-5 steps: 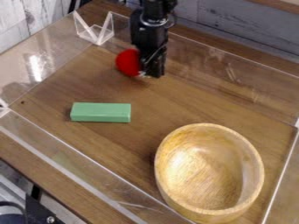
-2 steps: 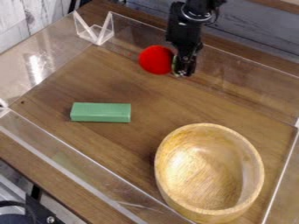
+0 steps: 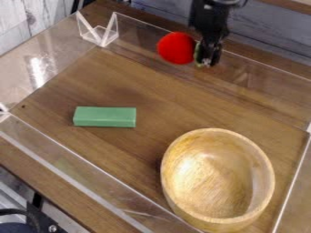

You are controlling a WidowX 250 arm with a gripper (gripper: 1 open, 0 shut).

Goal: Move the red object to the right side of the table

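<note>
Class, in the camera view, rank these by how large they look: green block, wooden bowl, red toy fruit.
1. Wooden bowl, clearly largest
2. Green block
3. Red toy fruit, the smallest-looking

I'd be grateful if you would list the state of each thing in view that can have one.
Gripper: closed on the red object.
Red object: held, not yet released.
Green block: lying flat on the table.
Wooden bowl: upright, open side up, nothing visible inside.
</note>
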